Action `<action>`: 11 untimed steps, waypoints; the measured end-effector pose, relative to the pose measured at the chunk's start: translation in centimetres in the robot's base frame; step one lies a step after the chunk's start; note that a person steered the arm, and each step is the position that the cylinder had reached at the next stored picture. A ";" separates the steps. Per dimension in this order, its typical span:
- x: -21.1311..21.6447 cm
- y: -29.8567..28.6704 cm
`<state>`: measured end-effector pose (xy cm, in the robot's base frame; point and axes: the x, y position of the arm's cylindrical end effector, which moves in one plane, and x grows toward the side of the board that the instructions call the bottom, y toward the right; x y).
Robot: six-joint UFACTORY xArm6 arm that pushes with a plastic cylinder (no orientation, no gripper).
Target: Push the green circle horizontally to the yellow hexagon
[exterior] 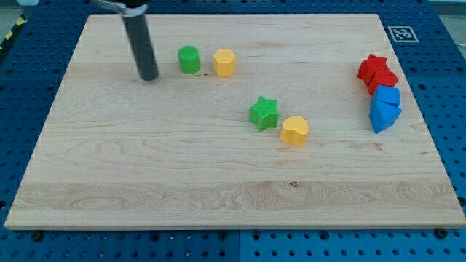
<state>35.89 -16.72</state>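
Observation:
The green circle point(189, 59) stands on the wooden board near the view's top left. The yellow hexagon point(224, 62) stands just to its right, with a small gap between them. My tip point(149, 76) rests on the board to the left of the green circle and slightly lower, apart from it by about one block's width. The dark rod rises from the tip toward the view's top.
A green star point(263, 113) and a yellow heart point(295, 130) sit near the board's middle. At the right edge are a red star point(373, 66), a red block point(384, 79), a blue block point(388, 97) and a blue triangle point(381, 116), clustered together.

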 end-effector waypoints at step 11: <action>-4.3 6.6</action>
